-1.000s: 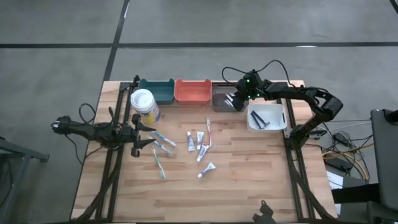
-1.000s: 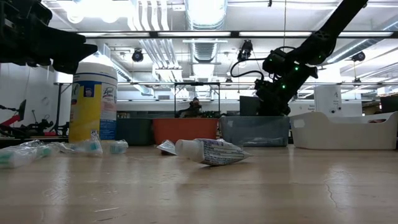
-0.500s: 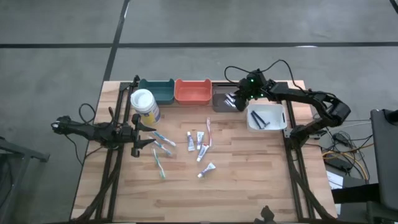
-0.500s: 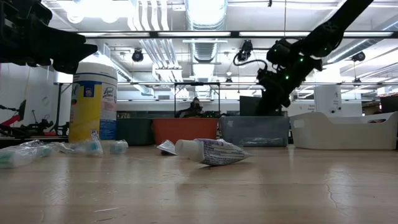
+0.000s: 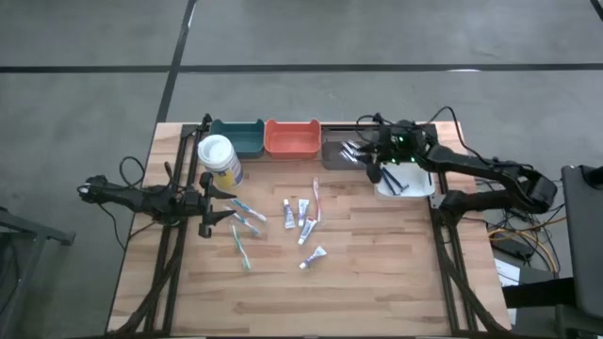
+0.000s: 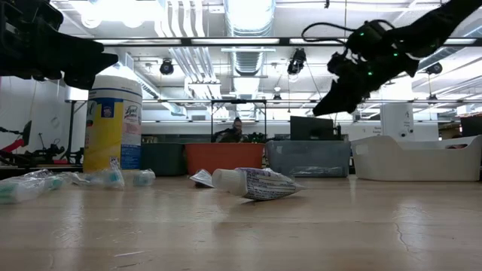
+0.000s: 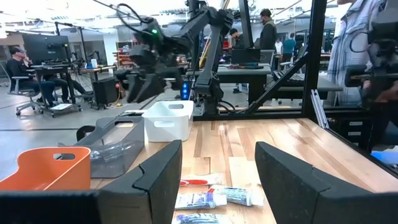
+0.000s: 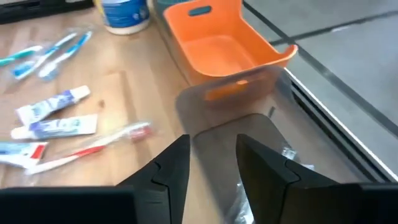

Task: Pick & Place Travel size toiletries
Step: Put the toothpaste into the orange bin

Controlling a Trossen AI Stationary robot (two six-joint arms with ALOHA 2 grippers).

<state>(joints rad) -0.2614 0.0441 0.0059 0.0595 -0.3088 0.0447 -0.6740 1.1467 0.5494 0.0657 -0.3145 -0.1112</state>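
Note:
Several white mini tubes (image 5: pixel 303 226) with blue marks lie flat at the table's middle. A pink toothbrush (image 5: pixel 317 198) lies beside them, and teal toothbrushes (image 5: pixel 245 218) lie to their left. The tubes (image 8: pixel 55 115) and the pink toothbrush (image 8: pixel 106 144) also show in the right wrist view. Thin dark sticks (image 5: pixel 394 179) lie in the white bin (image 5: pixel 422 181). My right gripper (image 5: pixel 369 162) (image 8: pixel 213 165) hangs open and empty above the grey bin (image 5: pixel 337 151), which holds silvery pieces (image 8: pixel 239 199). My left gripper (image 5: pixel 226 202) (image 7: pixel 217 177) waits open at the table's left, just left of the teal toothbrushes.
A teal bin (image 5: pixel 237 137) and an orange bin (image 5: pixel 293 137) stand along the far edge, left of the grey one. A tall wipes canister (image 5: pixel 219 158) stands near the left gripper. The near third of the table (image 5: pixel 311 301) is bare wood. People are in the room behind.
My right gripper has risen from low over the grey bin and drawn back a little toward the table's right, tipping nearer to level. Its arm has swung lower and toward the right edge. The toiletries have kept their places.

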